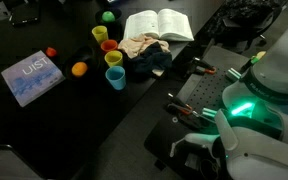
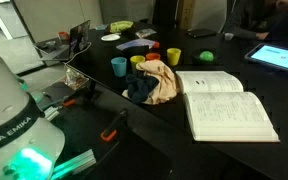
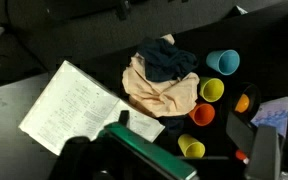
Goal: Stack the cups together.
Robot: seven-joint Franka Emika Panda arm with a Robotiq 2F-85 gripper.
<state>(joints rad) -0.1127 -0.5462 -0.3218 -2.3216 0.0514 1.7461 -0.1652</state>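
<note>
An open book (image 1: 159,24) lies far on the table, just beside crumpled cloths (image 1: 144,52). Left, an orange ball (image 1: 79,69) sits near a blue booklet (image 1: 32,77).

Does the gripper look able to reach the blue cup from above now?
Probably yes. The blue cup stands upright at the end of the row, not covered by the cloth near it, and the open gripper hangs above the table. The neighbouring yellow-green cup may crowd one finger.
</note>
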